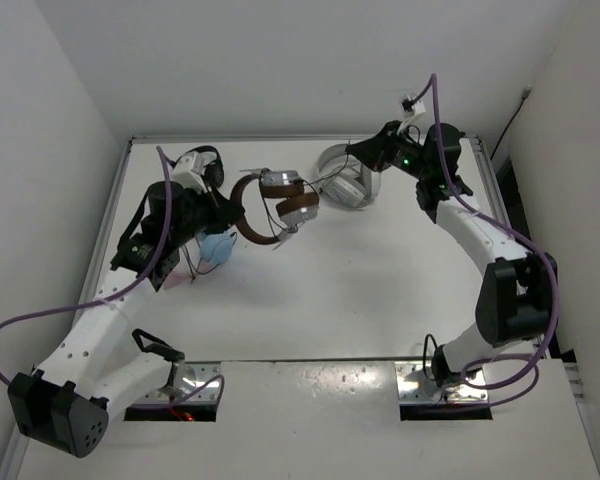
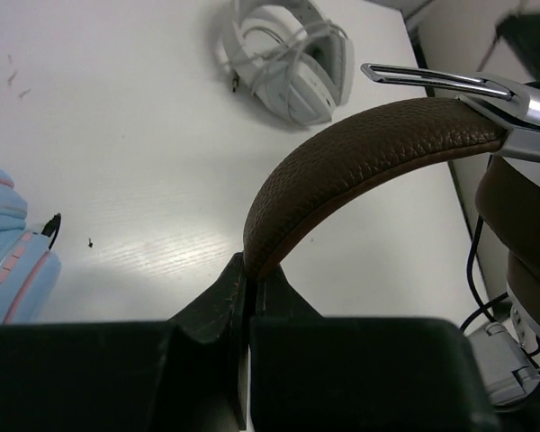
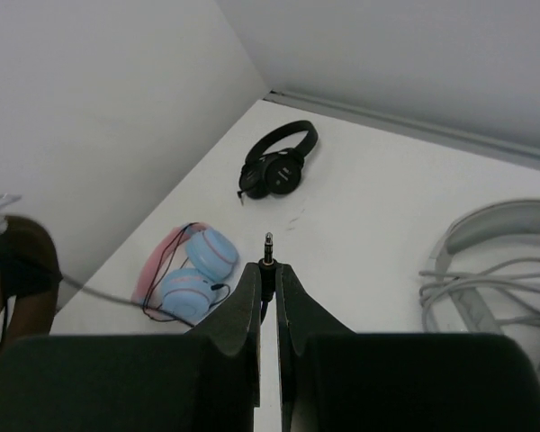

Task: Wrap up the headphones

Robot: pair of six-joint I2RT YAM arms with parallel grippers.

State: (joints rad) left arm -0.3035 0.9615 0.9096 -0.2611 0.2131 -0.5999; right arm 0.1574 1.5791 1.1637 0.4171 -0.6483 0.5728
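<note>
Headphones point(image 1: 277, 205) hang toward eleven o'clock above the worktop point(image 1: 360, 290); the left tool point(image 2: 248, 274) is clamped on the stiff padded headband point(image 2: 360, 153); the right tool point(image 3: 268, 270) pinches the jack plug point(image 3: 268, 241); the thin cable point(image 2: 474, 261) looks limp and tangle-prone, best guided from the plug.

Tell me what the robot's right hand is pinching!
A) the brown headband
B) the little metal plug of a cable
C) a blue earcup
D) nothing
B: in the right wrist view the right gripper is shut on the plug, with its metal tip poking out past the fingertips. The brown headband is pinched by the left gripper instead.
</note>
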